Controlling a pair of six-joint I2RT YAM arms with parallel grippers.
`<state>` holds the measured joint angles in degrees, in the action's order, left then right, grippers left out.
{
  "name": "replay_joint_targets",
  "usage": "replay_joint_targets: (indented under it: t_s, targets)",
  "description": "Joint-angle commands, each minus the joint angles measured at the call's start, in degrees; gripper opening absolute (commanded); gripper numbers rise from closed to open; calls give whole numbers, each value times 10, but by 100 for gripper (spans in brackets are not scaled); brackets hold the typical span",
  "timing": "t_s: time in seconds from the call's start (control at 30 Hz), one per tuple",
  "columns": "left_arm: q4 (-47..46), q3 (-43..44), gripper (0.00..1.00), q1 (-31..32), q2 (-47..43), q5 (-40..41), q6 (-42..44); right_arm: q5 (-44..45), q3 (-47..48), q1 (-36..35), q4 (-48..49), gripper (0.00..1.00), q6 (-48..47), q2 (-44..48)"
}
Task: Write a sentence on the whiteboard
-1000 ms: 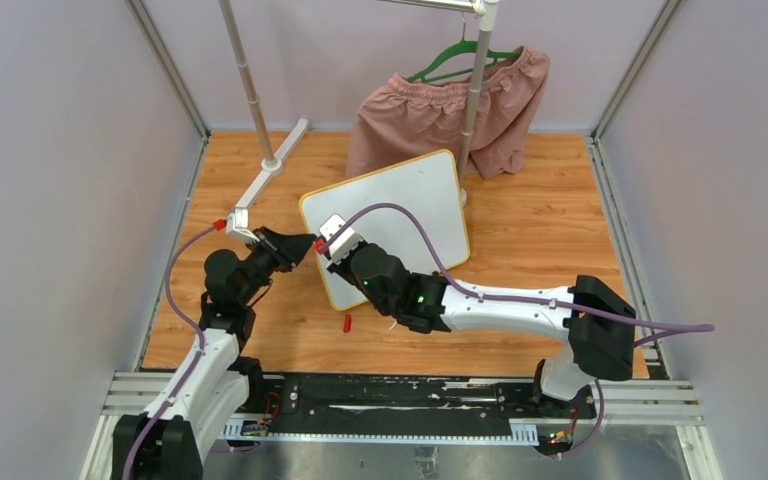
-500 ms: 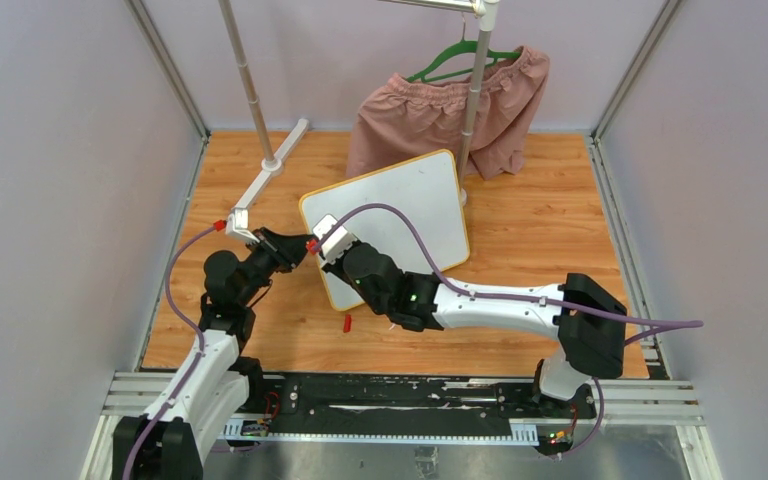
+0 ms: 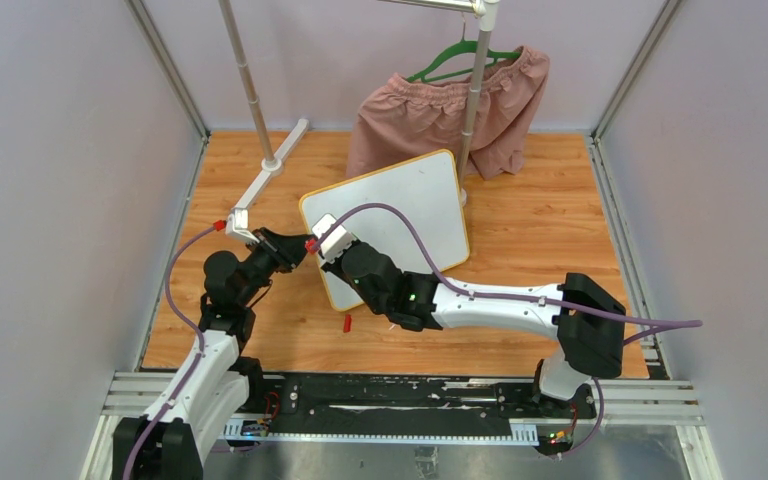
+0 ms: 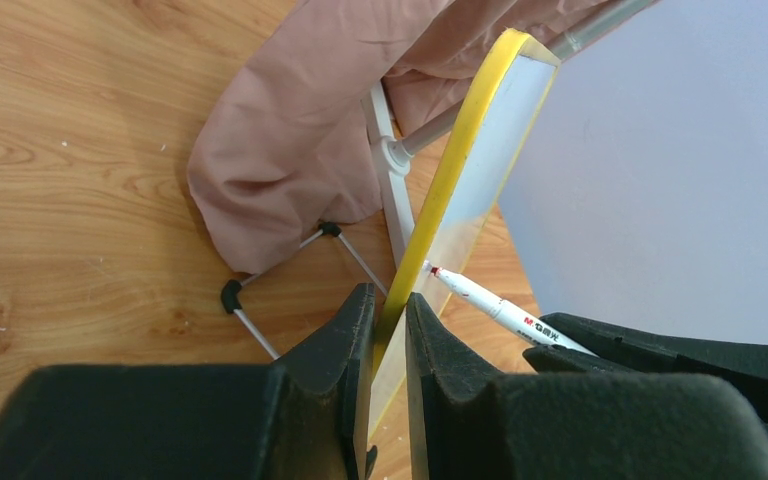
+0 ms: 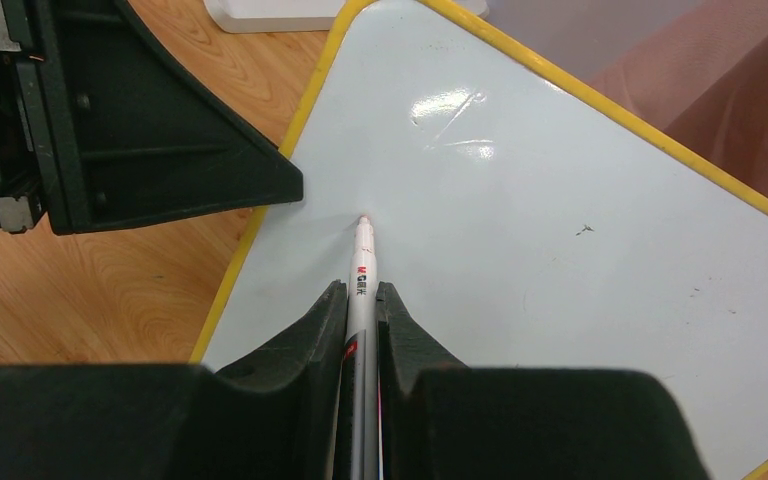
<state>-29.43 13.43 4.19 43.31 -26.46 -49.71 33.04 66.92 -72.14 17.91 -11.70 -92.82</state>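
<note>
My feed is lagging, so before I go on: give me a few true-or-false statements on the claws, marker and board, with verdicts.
1. The left claw clamps the board by its yellow rim. True.
2. The right claw is empty. False: it is shut on a marker.
3. The marker's tip meets the board near the rim, close to the left claw. True.
4. The board already bears red writing. False: it is blank but for a few tiny specks.
5. The board lies flat on the table. False: it stands propped up at a tilt.
</note>
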Motion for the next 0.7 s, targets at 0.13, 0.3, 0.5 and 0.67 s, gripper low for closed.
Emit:
replay_joint_targets:
  t_s: [0.13, 0.3, 0.5, 0.67]
  targets:
    - [-13, -8, 0, -4, -10, -8, -1, 13, 30, -9, -6, 0, -12, -13]
    - [-13, -9, 0, -4, -13, -7, -1, 10, 38, -9, -9, 0, -15, -18]
    - [-13, -9, 0, -4, -13, -7, -1, -2, 42, -9, -7, 0, -14, -19]
    - [-13, -10, 0, -4, -14, -6, -1, -18, 41, -10, -11, 0, -8, -20]
